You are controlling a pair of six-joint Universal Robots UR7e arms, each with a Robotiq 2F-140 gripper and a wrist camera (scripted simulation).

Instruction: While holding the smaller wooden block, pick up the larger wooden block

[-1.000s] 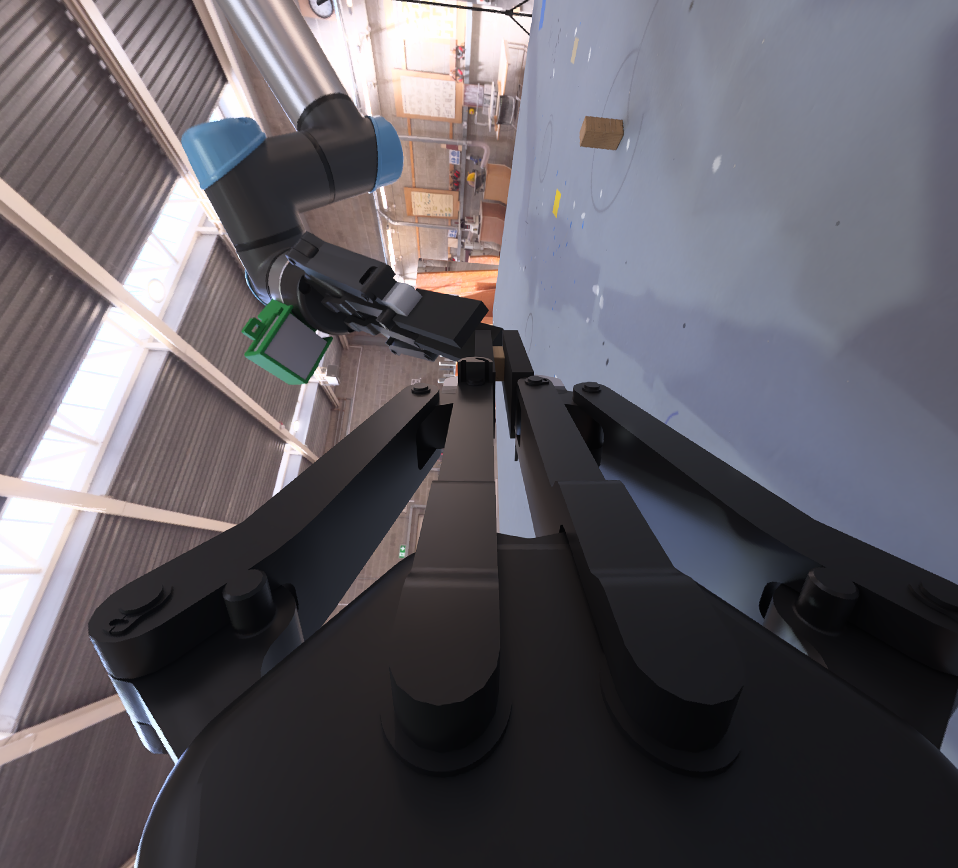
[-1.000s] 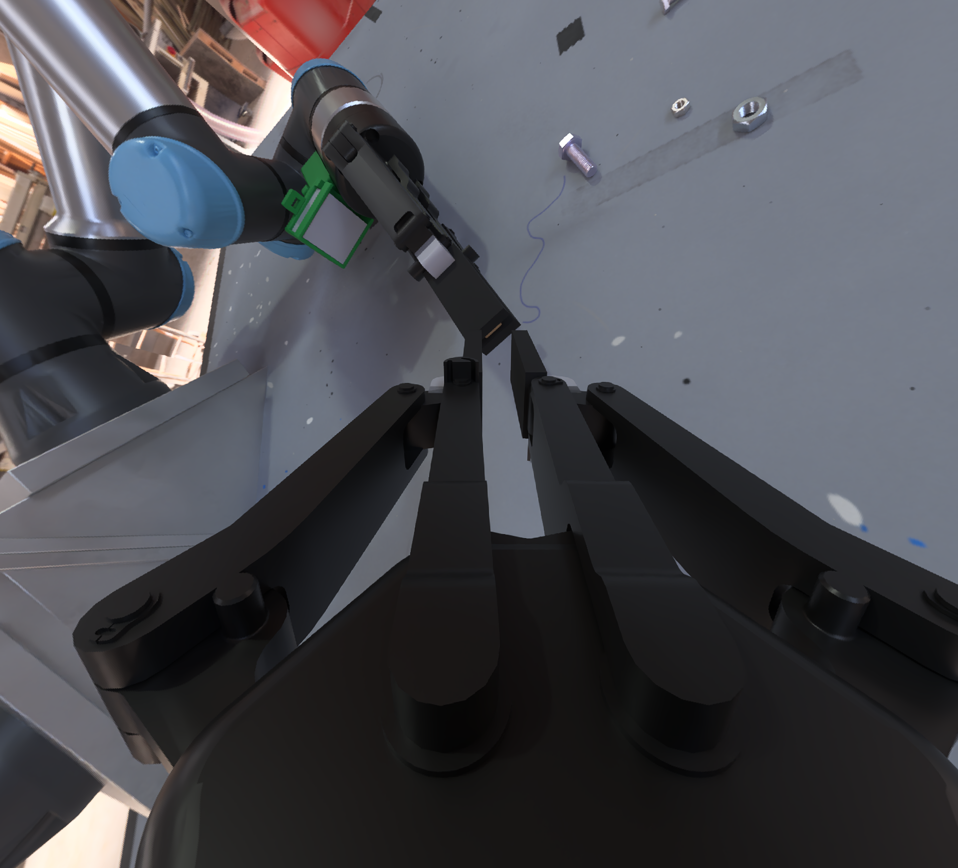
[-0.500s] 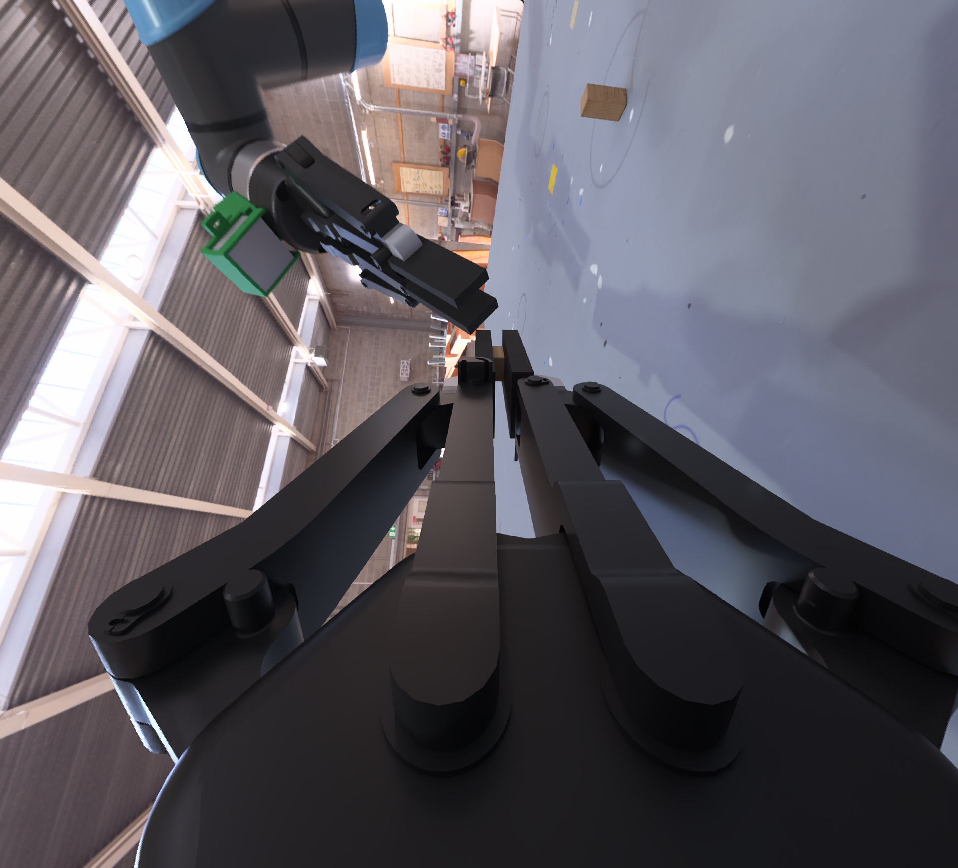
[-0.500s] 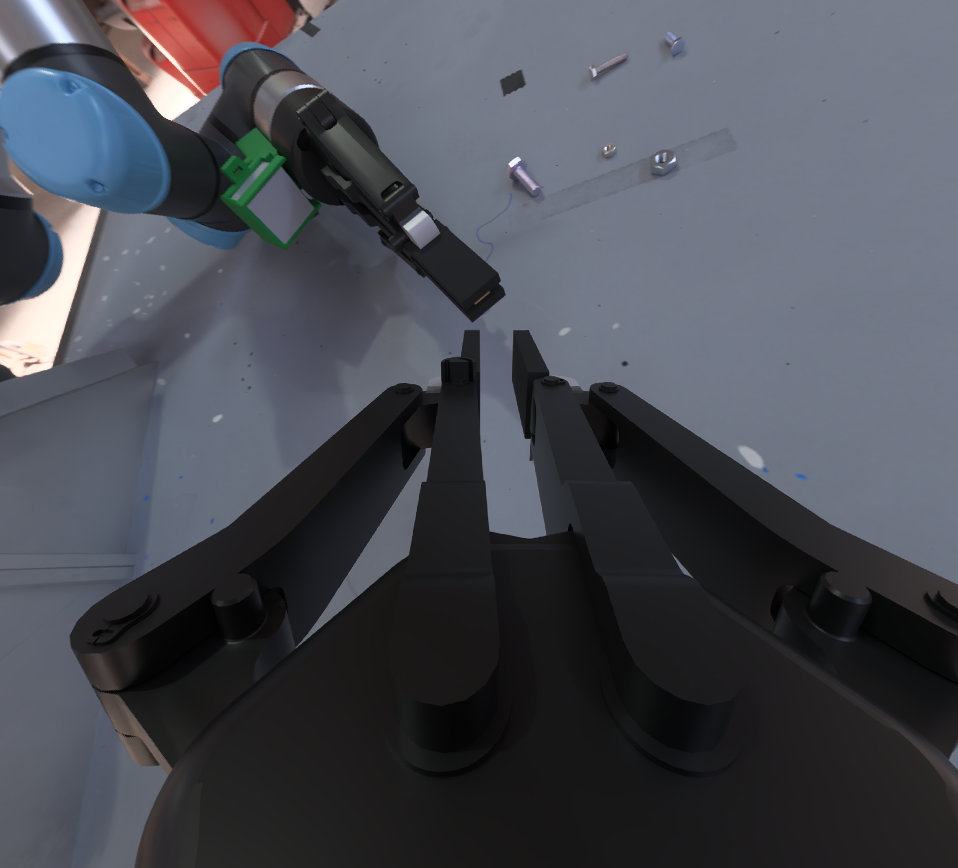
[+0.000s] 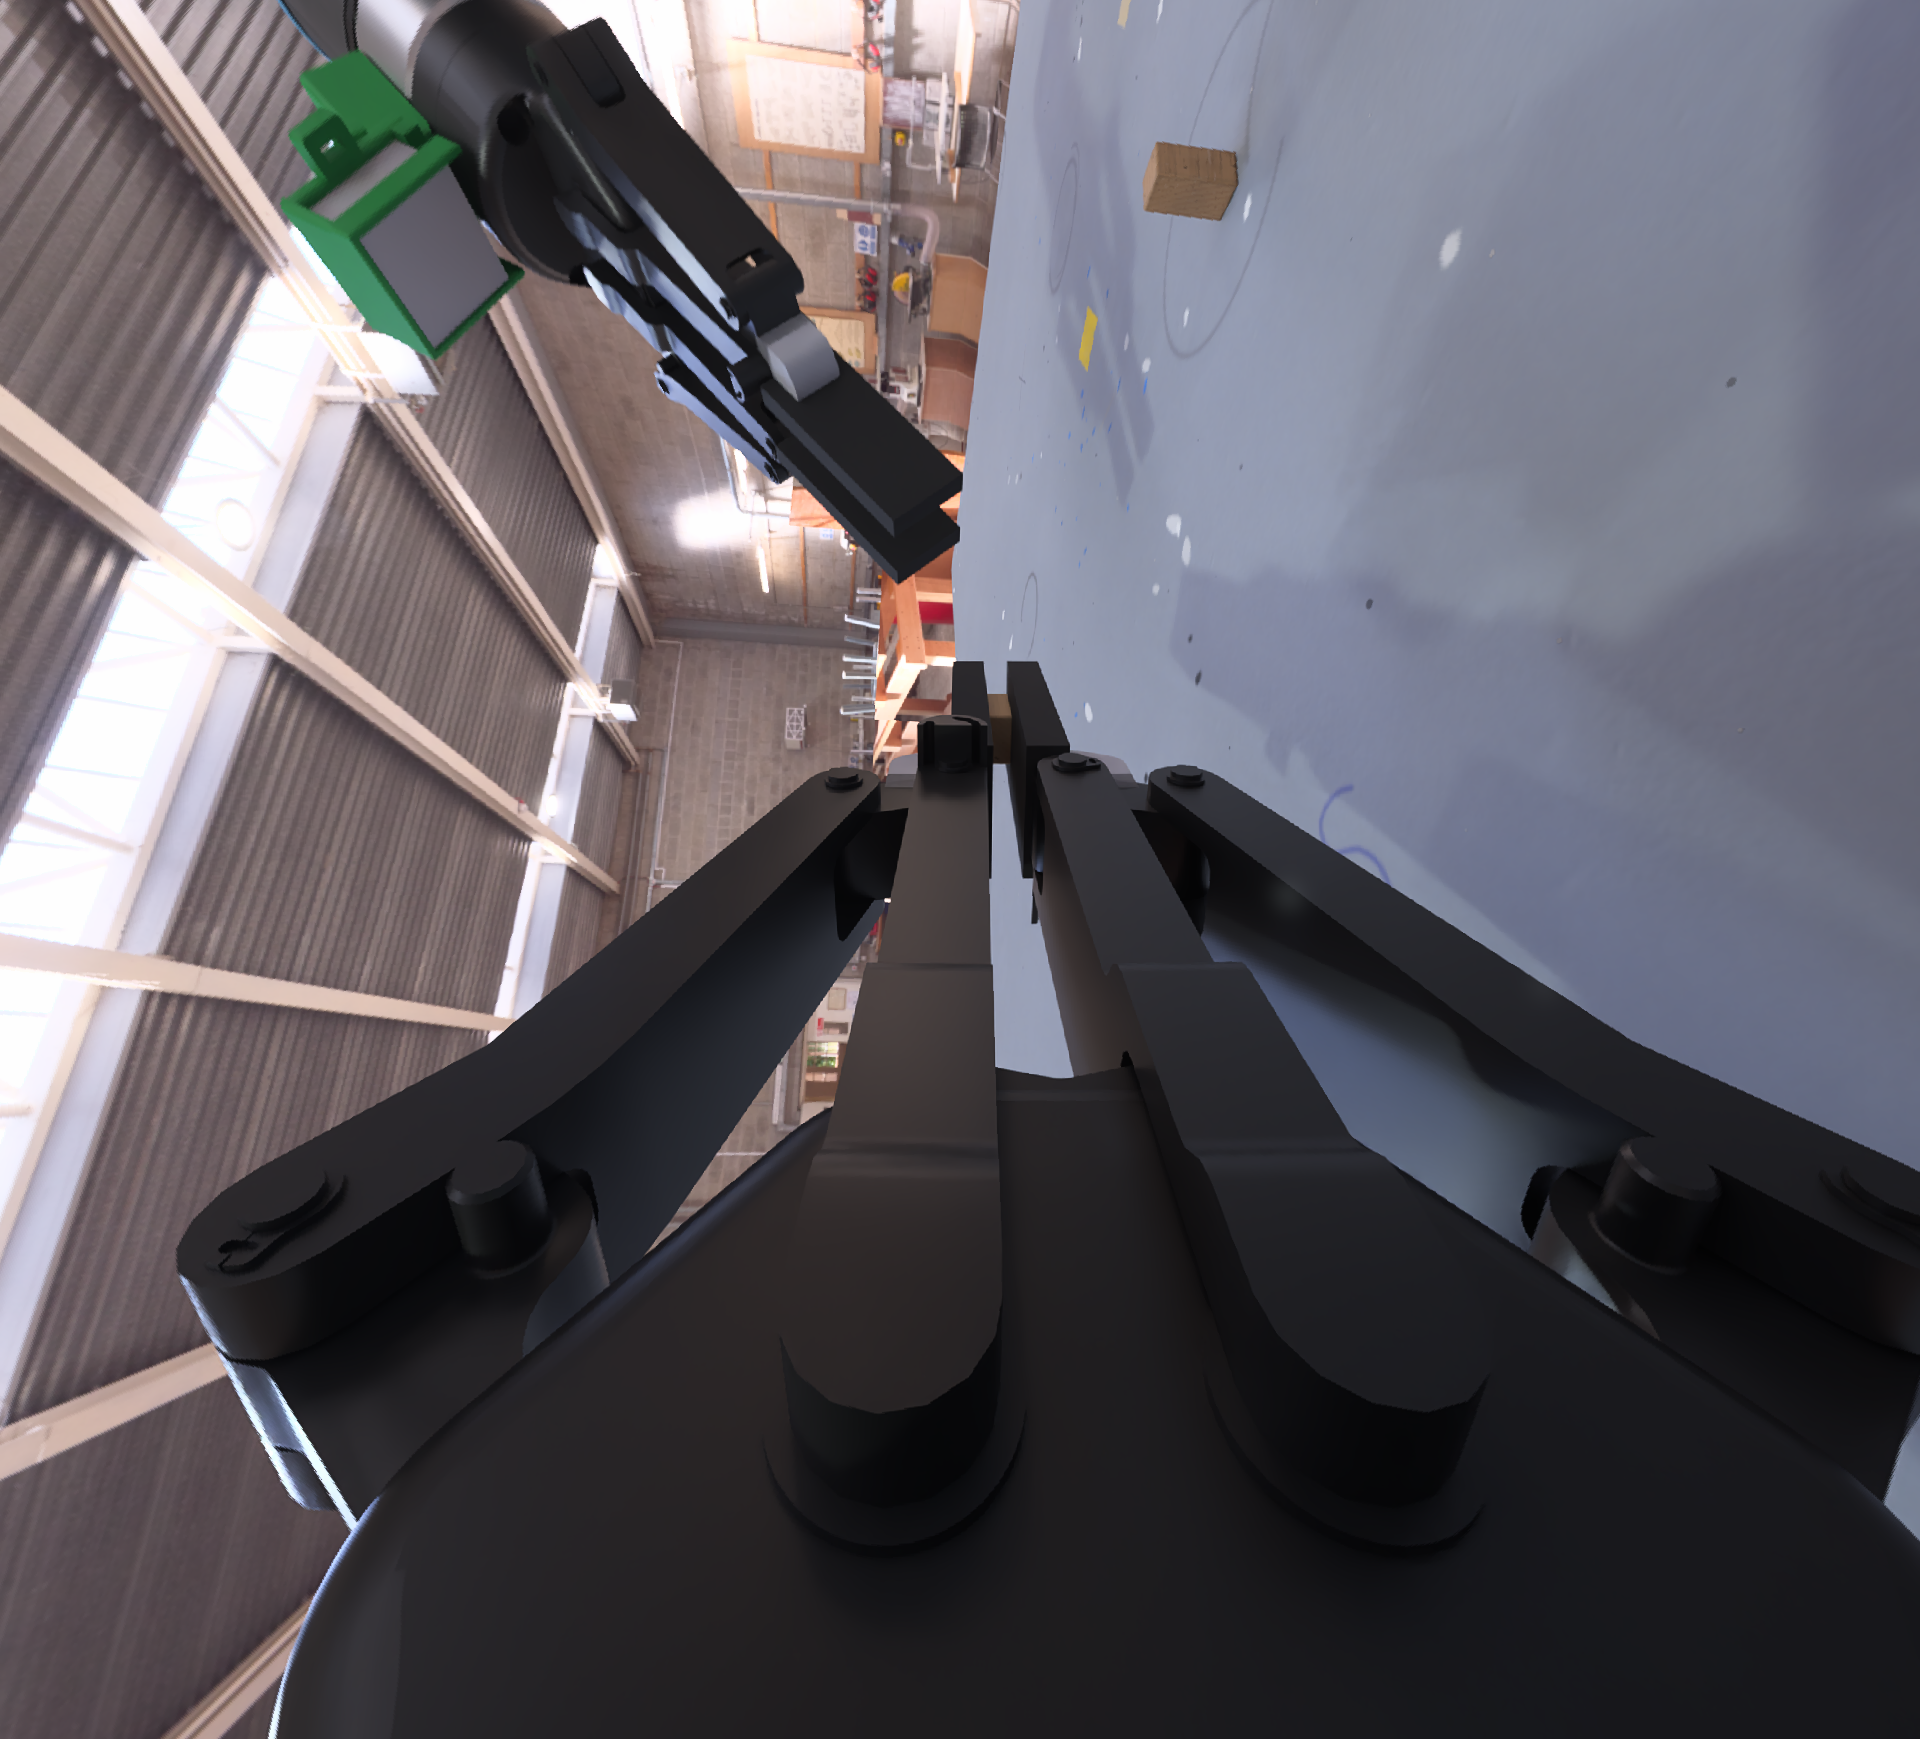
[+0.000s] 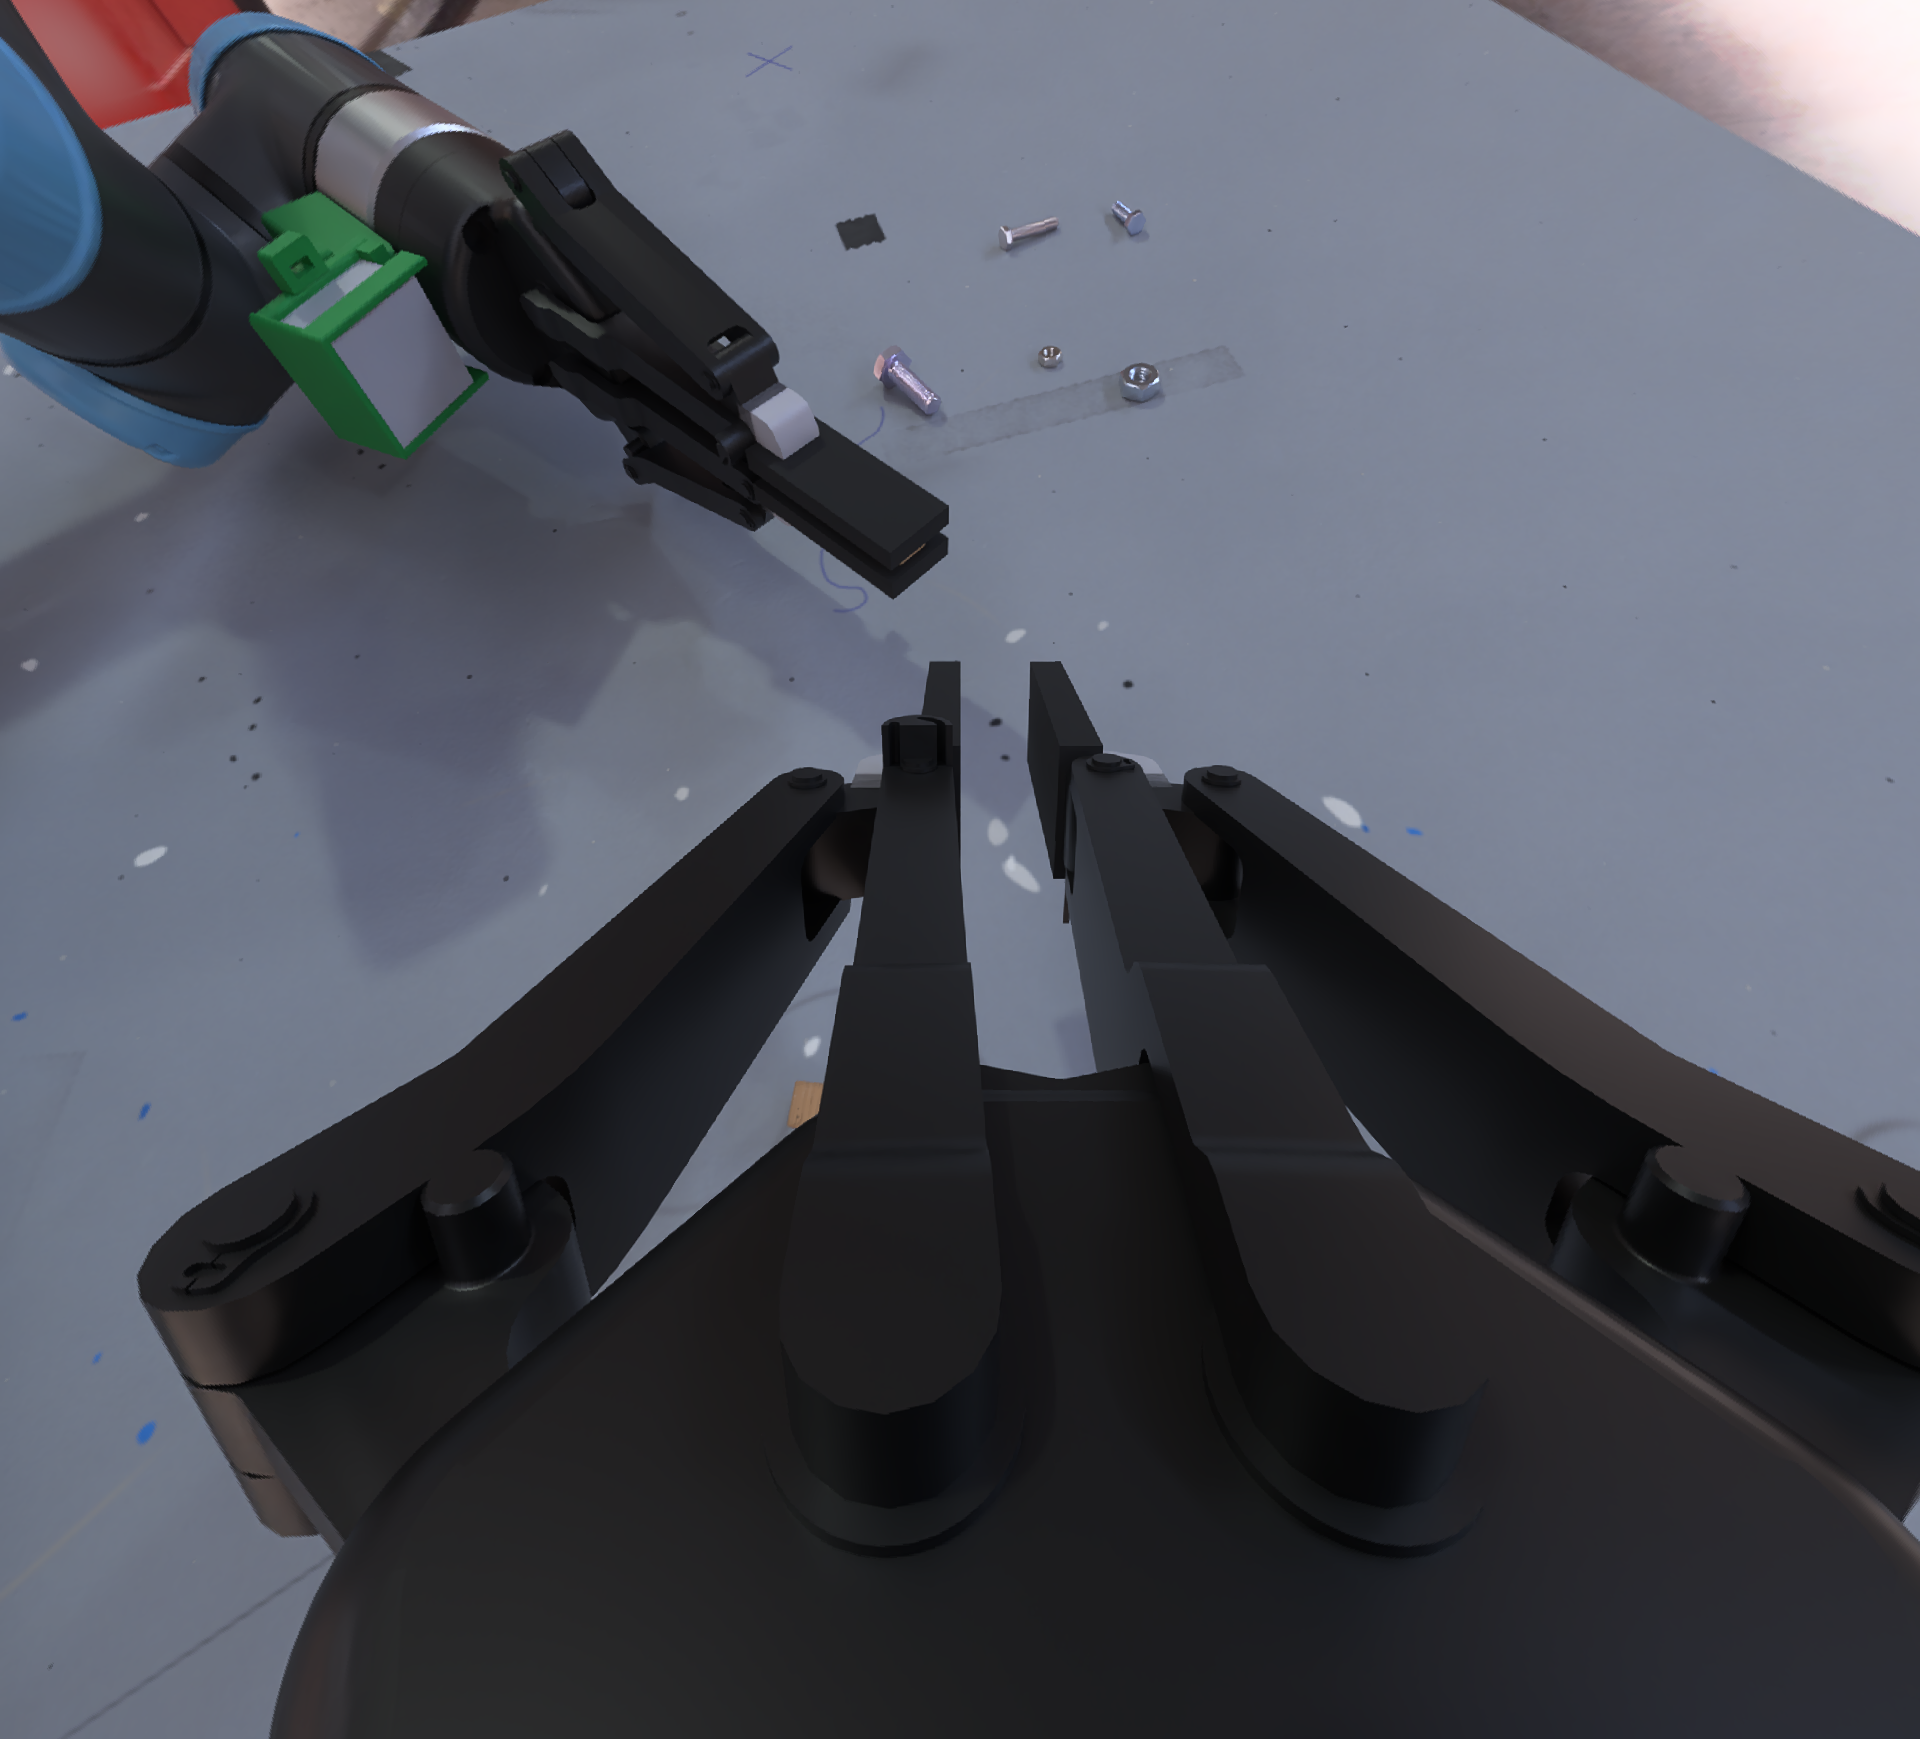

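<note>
My left gripper (image 5: 997, 687) is shut on the smaller wooden block (image 5: 1000, 725), a tan sliver between its pads, held above the grey table (image 5: 1558, 546). It also shows in the right wrist view (image 6: 914, 559) with the block edge between its tips. The larger wooden block (image 5: 1190, 180) lies on the table, far from my left gripper. In the right wrist view only a corner of it (image 6: 805, 1107) shows, under the finger links. My right gripper (image 6: 992, 697) is narrowly open and empty, a short way from the left tips. It also shows in the left wrist view (image 5: 914, 536).
Several bolts and nuts lie on the table (image 6: 1455, 546) beyond the left gripper, among them a large bolt (image 6: 911, 385) and a nut (image 6: 1141, 381). A black patch (image 6: 860, 233) lies farther back. The left arm (image 6: 156, 287) takes up the left side.
My right gripper has drawn back and risen from the left fingertips, where it was close a second ago. The left gripper still holds the smaller block.
</note>
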